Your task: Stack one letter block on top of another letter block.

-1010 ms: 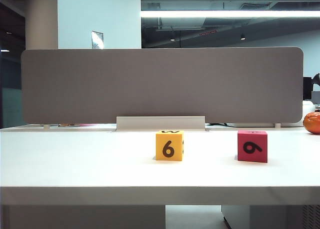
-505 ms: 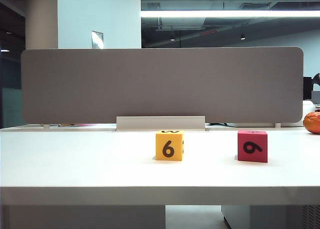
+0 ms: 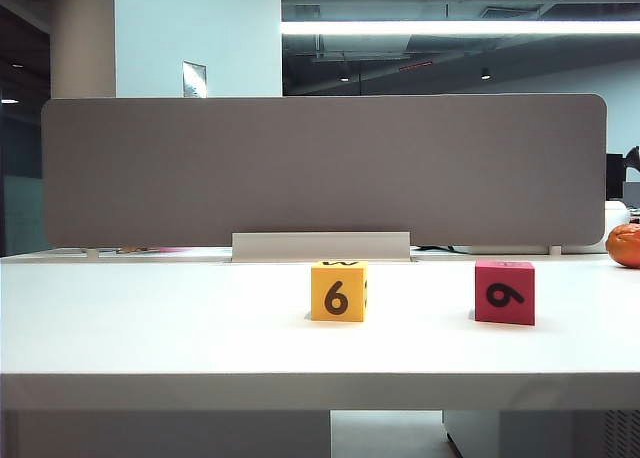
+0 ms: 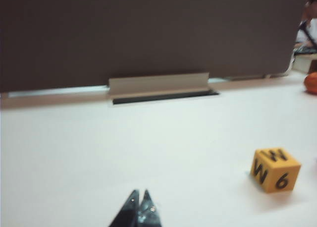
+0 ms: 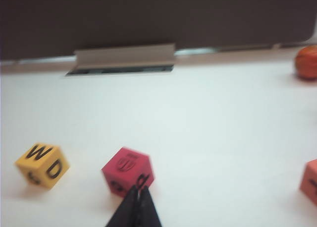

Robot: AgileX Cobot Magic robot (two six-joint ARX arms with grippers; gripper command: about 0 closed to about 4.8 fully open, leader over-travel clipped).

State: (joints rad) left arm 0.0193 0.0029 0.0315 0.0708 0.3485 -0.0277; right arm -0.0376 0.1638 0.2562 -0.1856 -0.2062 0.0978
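Sitting on the white table (image 3: 150, 328), the red letter block (image 3: 505, 292) shows a black sideways 6 or 9 on its front face in the exterior view, well right of centre. The yellow letter block (image 3: 339, 291) stands apart to its left, an upright 6 facing the camera. Neither block touches the other, and both rest flat on the tabletop.

The right gripper (image 5: 138, 191) appears only in the right wrist view, its 2 dark fingertips pressed together and holding nothing, held high above the table and only overlapping the red letter block's near corner in the view. The same view shows the yellow block's W and D faces off to one side, plus a second reddish block (image 5: 311, 181) at the frame's edge.

The left gripper (image 4: 140, 197) is likewise pinched closed and empty in the left wrist view, well apart from the yellow letter block.

Behind the blocks, a grey divider panel (image 3: 320, 168) runs across the table, with a pale bracket (image 3: 320, 246) at its foot. An orange round object (image 3: 624, 245) sits at the far right.
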